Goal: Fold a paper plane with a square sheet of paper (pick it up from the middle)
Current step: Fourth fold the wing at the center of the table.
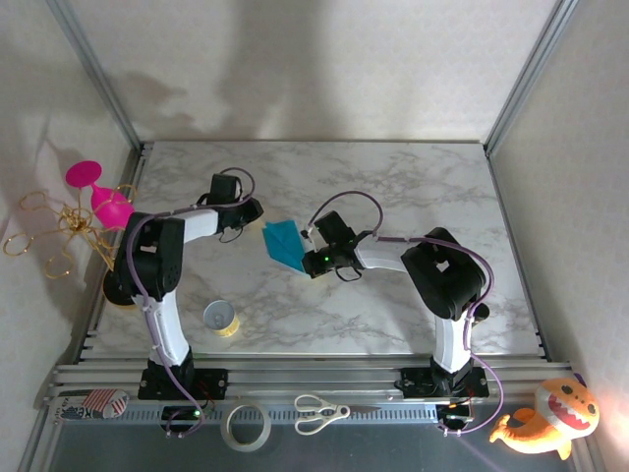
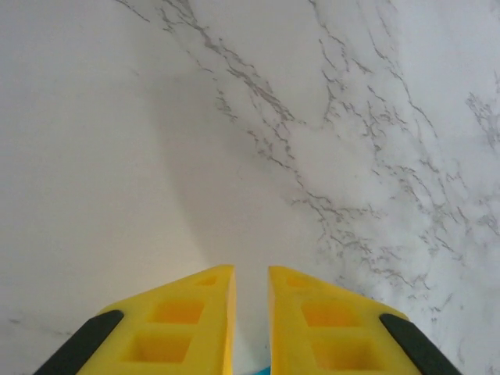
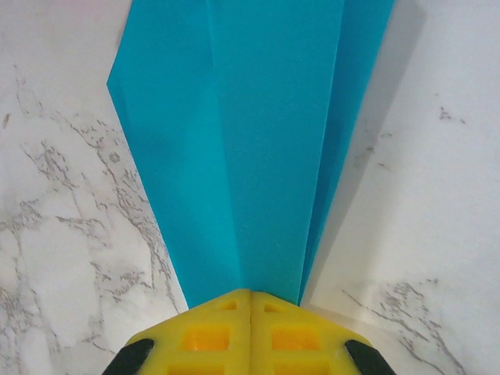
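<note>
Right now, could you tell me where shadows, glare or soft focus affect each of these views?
Top external: even, soft light, broad dim shadows on the back wall, a bright patch by the orange plush toy. Left wrist: a faint grey shadow crosses the marble table; the veins are sharp. Right wrist: the paper plane is crisp, casting a shadow to its right.

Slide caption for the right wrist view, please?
Right gripper pinches the narrow end of the folded teal paper plane over the marble table.

White arms (image 1: 169, 329) bear black joints (image 1: 157, 258) and purple cables (image 1: 344, 201); left tool (image 2: 251, 272) and right tool (image 3: 250, 294) have yellow fingers (image 3: 205, 337).
</note>
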